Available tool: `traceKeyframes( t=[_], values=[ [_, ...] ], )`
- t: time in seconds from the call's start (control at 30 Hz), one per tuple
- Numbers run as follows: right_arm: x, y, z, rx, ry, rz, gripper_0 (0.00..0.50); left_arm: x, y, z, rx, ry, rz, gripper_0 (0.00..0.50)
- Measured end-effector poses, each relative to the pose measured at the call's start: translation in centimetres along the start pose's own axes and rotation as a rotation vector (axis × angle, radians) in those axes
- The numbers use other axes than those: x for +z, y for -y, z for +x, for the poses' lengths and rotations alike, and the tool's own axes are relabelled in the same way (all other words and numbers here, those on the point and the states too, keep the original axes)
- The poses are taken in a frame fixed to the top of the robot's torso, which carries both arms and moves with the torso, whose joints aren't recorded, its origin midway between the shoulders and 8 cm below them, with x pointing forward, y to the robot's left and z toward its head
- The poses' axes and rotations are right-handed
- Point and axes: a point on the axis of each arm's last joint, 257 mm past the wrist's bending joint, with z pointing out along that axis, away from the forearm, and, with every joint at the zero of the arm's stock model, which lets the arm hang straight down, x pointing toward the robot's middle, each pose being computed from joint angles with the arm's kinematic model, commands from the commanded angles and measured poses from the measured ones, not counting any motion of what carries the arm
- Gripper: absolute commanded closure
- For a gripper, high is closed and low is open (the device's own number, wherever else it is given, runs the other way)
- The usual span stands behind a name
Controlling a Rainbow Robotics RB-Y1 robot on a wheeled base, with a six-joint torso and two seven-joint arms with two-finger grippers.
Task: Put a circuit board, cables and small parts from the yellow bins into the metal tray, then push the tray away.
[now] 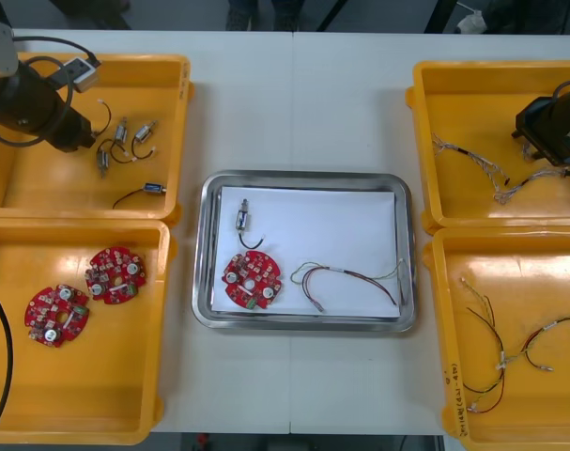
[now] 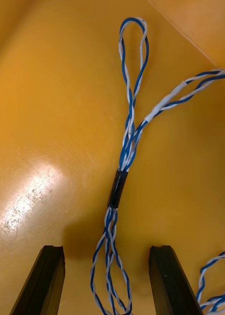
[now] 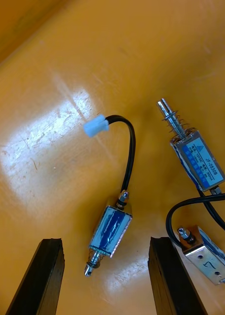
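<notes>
Yellow bin (image 2: 43,123) floor: my R pincer (image 2: 106,253) apart, blue-white cable (image 2: 117,189) between for clamping; L pincer (image 3: 105,243) apart round small metal part (image 3: 111,231).

Tray (image 1: 303,177): one.
Yellow bins (image 1: 40,188): four, two left of the tray and two right of it.
Circuit boards (image 1: 252,279): three, one in the tray and two to its left.
Small metal parts (image 1: 243,221): one in the tray, at least four to its left.
Cables (image 1: 350,275): one bundle in the tray; those to its right are too tangled to count.

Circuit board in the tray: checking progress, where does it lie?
Front view: the circuit board lies in the metal tray's near left corner, by a small metal part, a cable on its right.
</notes>
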Motion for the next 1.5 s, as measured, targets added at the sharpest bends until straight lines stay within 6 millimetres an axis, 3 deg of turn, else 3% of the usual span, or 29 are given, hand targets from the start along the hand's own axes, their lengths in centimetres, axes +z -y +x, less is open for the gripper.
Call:
traceKeyframes(
  t=[0.03,0.1,0.17,0.53,0.77,0.8,0.83,0.9,1.23,1.5],
  values=[
    [0.0,0.0,0.0,0.005,-0.001,-0.001,0.173,0.1,-0.1,-0.1,0.024,0.006,-0.002,0.000],
    [0.1,0.1,0.1,0.006,-0.002,-0.001,0.411,0.3,-0.2,-0.1,0.064,0.015,-0.006,0.000],
    [0.2,0.2,0.2,0.008,-0.003,0.000,0.500,0.6,-0.4,-0.3,0.083,0.031,-0.014,0.000],
    [0.1,0.2,0.1,0.004,-0.003,0.002,0.500,1.9,-1.0,0.0,0.047,0.063,-0.041,0.000],
    [-1.6,0.2,-0.2,-0.078,-0.045,0.058,0.500,2.2,-0.9,-0.6,0.055,0.082,-0.051,0.000],
    [-2.0,0.0,-0.3,-0.088,-0.052,0.063,0.500,2.2,-0.9,-0.6,0.055,0.082,-0.051,0.134],
    [-2.4,-0.2,-0.4,-0.096,-0.057,0.066,0.500,2.2,-0.9,-0.6,0.055,0.082,-0.051,0.349],
    [-3.2,-0.6,-0.6,-0.112,-0.067,0.072,0.500,2.2,-0.8,-0.6,0.053,0.084,-0.049,0.497],
    [-7.3,-3.0,-1.1,-0.174,-0.111,0.074,0.500,2.2,-0.7,-0.6,0.053,0.082,-0.044,0.500],
    [-10.7,-3.9,-0.4,-0.230,-0.161,0.072,0.500,1.5,0.7,0.6,0.069,0.022,0.024,0.497]
  ],
)
